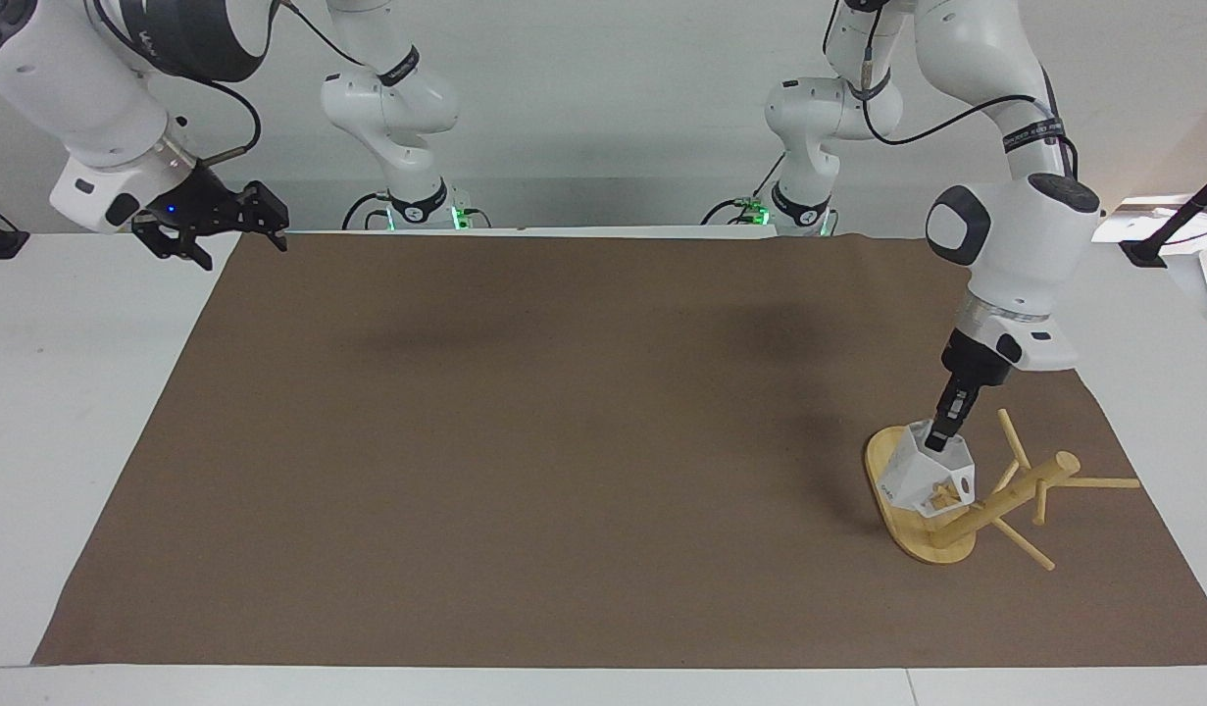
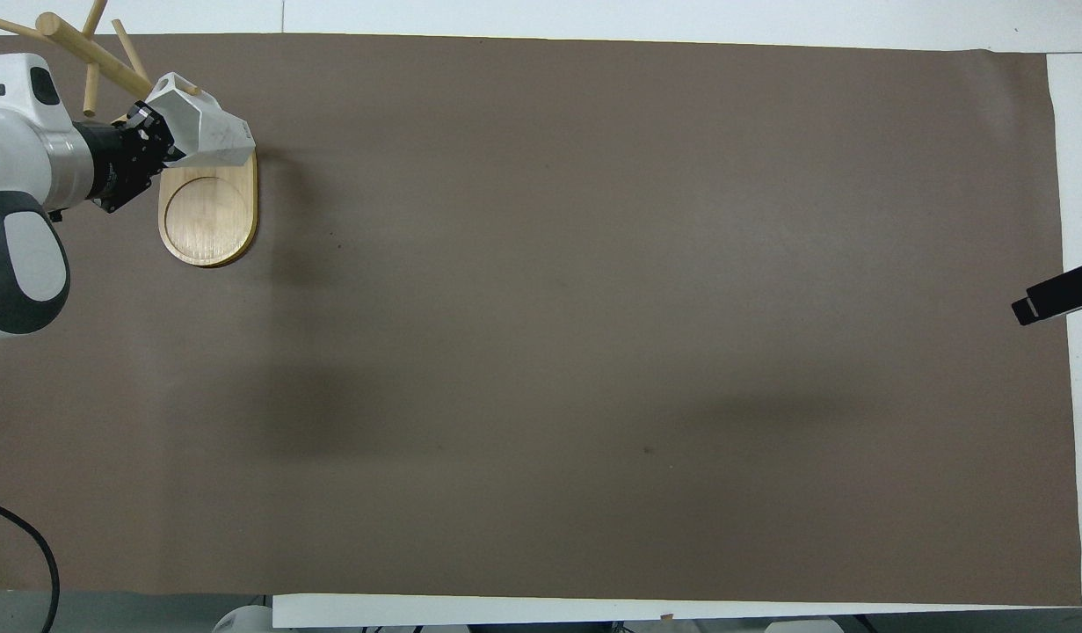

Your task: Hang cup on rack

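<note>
Cup [image 1: 925,478]: small, white, matte, faceted like moulded plastic, tapering from a hexagonal rim, with a little pierced handle on the side toward the rack [image 1: 1005,495]. Held tilted, pinched at the rim wall by the left gripper [image 1: 941,438], jaws closed on it, one finger seemingly inside the mouth. Set close against the rack, near the corner of the worktop at the left arm's end, by the edge farther from the robots. Probably light and rigid, not fragile, a bit slick on those flat faces. Likely to swivel about so thin a rim pinch if nudged by a peg, so best kept gripped on one flat facet with the handle left free. Rack: pale bamboo, smooth, with an oval flat base, a round post and thin dowel pegs. Standing upright, base flat on the brown mat [image 1: 564,441], post rising from it. Presumably light too, apt to slide or tip under a push. One peg tip right at the handle hole; threaded or not, cannot tell. Right gripper [image 1: 211,221]: waiting, jaws spread and empty, raised over the edge of the mat at the right arm's end, about midway along it.
</note>
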`<state>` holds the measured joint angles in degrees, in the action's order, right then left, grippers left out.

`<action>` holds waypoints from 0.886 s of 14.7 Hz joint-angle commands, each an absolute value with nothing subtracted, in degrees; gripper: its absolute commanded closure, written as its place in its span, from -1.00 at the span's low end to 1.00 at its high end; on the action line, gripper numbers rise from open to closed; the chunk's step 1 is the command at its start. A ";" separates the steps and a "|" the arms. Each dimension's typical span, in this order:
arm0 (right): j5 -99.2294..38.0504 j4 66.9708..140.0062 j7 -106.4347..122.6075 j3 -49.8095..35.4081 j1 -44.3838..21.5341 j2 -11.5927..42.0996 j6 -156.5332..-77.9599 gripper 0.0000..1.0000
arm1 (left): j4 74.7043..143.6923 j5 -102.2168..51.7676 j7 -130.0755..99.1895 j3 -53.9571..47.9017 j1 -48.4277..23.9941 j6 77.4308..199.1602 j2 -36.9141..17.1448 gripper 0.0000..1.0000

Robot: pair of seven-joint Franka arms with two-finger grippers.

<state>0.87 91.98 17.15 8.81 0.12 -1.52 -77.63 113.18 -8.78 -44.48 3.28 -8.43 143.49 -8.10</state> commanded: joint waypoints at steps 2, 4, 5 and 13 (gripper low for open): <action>2.29 97.46 10.29 12.48 -1.85 -3.87 -78.91 -1.00 | 114.43 -8.79 -39.12 2.99 -5.63 143.45 -7.30 -0.99; 2.29 96.42 10.02 13.09 -1.93 -3.34 -79.80 -1.00 | 114.09 -8.26 -36.32 3.08 -5.45 135.92 -6.68 -0.99; 2.20 96.50 10.02 13.18 -2.02 -3.43 -79.72 -1.00 | 113.65 -7.65 -32.21 3.16 -5.36 131.53 -5.55 -0.99; 2.02 92.90 7.47 11.87 -2.72 -2.81 -78.66 -1.00 | 100.32 6.59 -16.27 2.46 -5.71 93.99 3.96 -1.00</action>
<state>1.21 93.46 8.16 11.98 -2.28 -2.36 -78.94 105.76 4.96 -19.33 2.89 -5.61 100.82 4.45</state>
